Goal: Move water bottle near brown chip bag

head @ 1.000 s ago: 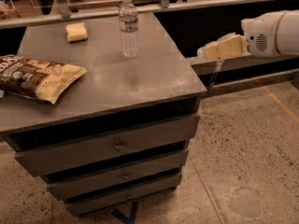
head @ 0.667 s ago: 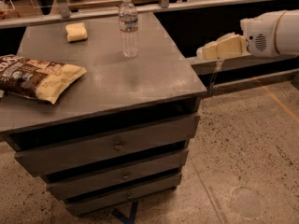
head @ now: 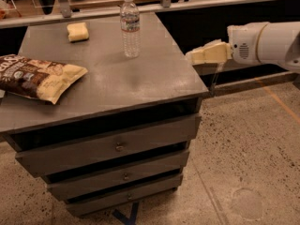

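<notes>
The water bottle (head: pixel 130 26), clear and ribbed with a white cap and pale label band, stands upright at the back middle of the grey cabinet top (head: pixel 122 83). The brown chip bag (head: pixel 36 77), dark brown with a cream-yellow end, lies flat at the left edge of the top. My gripper (head: pixel 193 56) hangs in the air just off the right edge of the cabinet, pointing left, well right of the bottle and holding nothing.
A small yellow sponge-like block (head: pixel 78 32) lies at the back left of the top. The cabinet has three drawers (head: pixel 117 146) below. A rail and a dark shelf run behind it. Speckled floor (head: pixel 253 149) lies to the right.
The view has not shifted; my gripper sits a little lower and closer to the cabinet's right edge. The bottle, the bag and the block have not moved.
</notes>
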